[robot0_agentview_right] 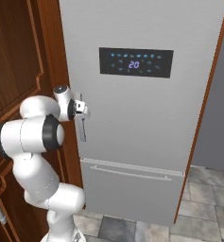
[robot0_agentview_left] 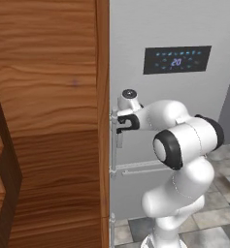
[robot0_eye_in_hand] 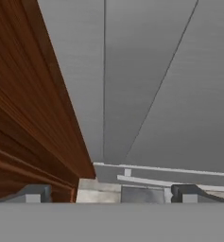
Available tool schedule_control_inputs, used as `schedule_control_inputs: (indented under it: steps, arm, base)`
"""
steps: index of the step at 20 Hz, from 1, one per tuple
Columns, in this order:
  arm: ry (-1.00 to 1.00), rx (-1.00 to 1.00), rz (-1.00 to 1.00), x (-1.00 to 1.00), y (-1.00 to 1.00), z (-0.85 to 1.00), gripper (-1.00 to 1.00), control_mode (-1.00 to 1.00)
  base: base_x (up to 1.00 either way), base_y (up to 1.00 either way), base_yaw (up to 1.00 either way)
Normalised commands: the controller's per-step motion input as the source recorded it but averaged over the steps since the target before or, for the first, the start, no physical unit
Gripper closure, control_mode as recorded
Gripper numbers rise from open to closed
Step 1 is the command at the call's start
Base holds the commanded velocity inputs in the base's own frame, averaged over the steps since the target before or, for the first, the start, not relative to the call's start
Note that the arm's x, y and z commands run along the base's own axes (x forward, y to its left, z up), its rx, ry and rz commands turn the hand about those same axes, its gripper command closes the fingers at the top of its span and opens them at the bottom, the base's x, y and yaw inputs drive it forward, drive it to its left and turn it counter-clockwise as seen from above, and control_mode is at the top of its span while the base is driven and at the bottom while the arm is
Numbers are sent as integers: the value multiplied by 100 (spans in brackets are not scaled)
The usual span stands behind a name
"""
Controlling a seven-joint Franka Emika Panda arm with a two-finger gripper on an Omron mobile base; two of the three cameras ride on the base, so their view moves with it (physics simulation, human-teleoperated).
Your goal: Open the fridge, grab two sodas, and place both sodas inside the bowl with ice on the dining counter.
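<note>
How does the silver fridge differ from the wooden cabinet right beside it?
The fridge is smooth silver-grey; the cabinet is brown with wood grain. The fridge carries a dark display panel with a lit "20"; the cabinet's side is plain. Both stand tall, side by side, and the fridge is closed.

Both base views flank the arm, close on the fridge [robot0_agentview_right: 146, 118]; hand view looks seemingly down its door.

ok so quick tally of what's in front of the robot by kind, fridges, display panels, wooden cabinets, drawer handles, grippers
fridge: 1, door shut
dark control panel: 1, showing a blue 20
brown wooden cabinet: 1, left of the fridge
horizontal drawer handle: 1, on the lower fridge section
gripper: 1, open at the fridge's left edge
total: 5
</note>
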Motion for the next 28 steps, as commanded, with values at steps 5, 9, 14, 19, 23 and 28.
schedule_control_inputs:
  steps: [5, 9, 14, 19, 23, 28]
  arm:
    - [-3, 0, 0, 24, 1, -12, -100, -100]
    - [-8, 0, 0, 20, 0, -14, -100, -100]
    - [-6, 0, 0, 21, 0, -13, -100, -100]
    - [-5, 0, 0, 25, 0, -8, -100, -100]
    - [-3, 0, 0, 30, 0, -6, -100, -100]
    - [-3, 0, 0, 29, 0, -5, -100, -100]
  base:
    - [0, 0, 0]
    - [0, 0, 0]
    - [0, 0, 0]
    - [0, 0, 0]
    - [0, 0, 0]
    - [0, 0, 0]
